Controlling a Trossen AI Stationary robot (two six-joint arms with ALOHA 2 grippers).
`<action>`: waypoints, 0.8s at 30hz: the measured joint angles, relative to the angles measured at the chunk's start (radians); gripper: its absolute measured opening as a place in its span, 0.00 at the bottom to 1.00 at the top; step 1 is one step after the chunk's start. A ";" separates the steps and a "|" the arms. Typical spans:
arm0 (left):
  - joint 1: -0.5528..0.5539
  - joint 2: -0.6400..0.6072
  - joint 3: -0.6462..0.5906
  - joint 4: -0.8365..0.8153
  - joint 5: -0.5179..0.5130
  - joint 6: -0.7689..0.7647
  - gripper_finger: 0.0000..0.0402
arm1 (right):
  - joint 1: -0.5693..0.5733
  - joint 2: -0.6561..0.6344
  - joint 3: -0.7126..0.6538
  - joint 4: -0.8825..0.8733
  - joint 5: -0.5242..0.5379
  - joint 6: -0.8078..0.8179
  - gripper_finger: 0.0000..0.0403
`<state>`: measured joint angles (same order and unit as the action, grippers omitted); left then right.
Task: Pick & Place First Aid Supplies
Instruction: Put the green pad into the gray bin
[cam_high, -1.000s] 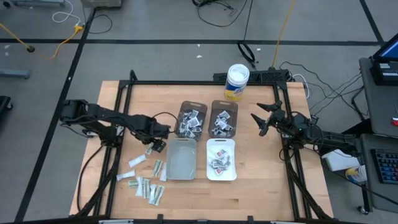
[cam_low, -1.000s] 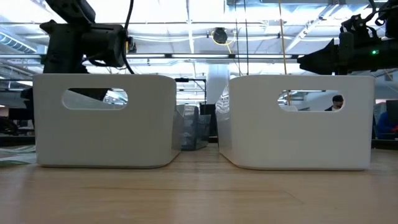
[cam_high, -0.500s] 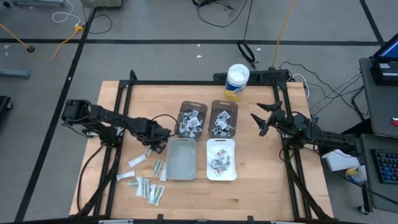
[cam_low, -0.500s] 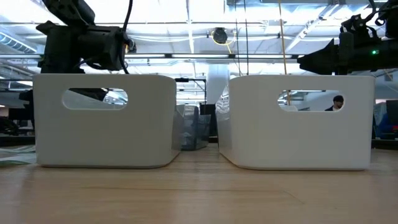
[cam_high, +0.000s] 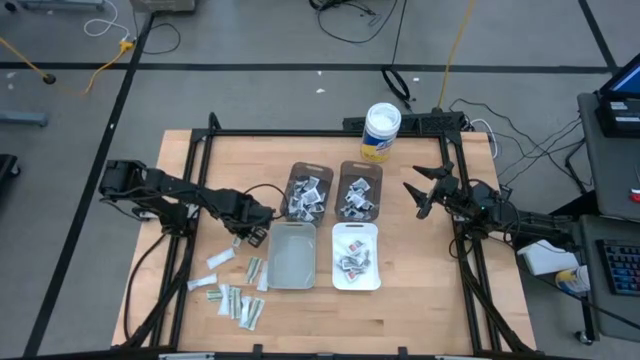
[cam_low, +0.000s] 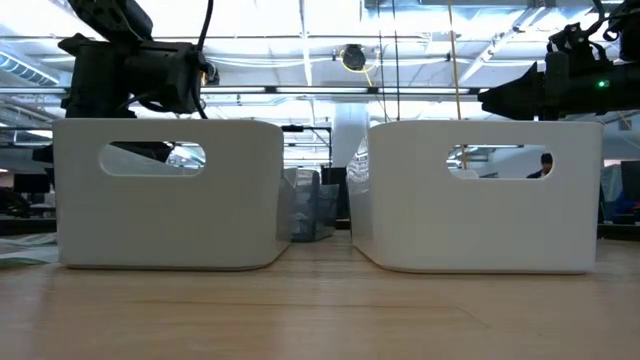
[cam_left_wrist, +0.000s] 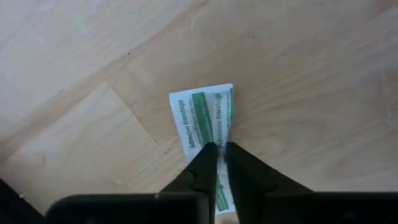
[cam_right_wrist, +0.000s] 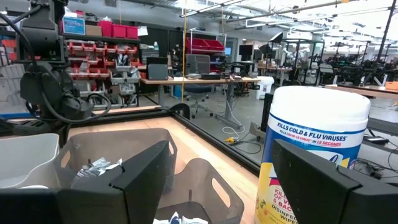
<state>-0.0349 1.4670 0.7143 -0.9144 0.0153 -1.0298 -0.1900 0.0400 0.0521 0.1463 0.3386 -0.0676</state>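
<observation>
White green-printed packet (cam_left_wrist: 205, 121) lies flat, pinched near its middle.

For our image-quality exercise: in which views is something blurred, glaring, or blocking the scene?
Low view: two white bins block the table, and the ceiling lights glare. Left wrist view: sharp on the packet. Right wrist view: the near fingers are blurred, while the tub label is readable.

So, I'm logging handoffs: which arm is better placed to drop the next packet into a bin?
Left. Its tool is already shut on a green-striped packet, beside the empty grey bin. The right tool waits open and empty, off to the bins' far side.
</observation>
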 joint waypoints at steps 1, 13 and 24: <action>0.000 0.000 0.000 0.000 0.000 0.001 0.07 | 0.000 0.000 0.000 0.000 0.000 0.000 0.69; 0.001 -0.024 0.029 -0.059 0.012 0.011 0.01 | 0.000 0.000 0.000 0.000 0.000 0.000 0.69; 0.001 -0.115 0.210 -0.291 0.033 0.055 0.00 | 0.000 0.000 0.000 0.000 0.000 0.000 0.69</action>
<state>-0.0341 1.3519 0.9241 -1.2057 0.0483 -0.9749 -0.1900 0.0399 0.0519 0.1463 0.3385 -0.0677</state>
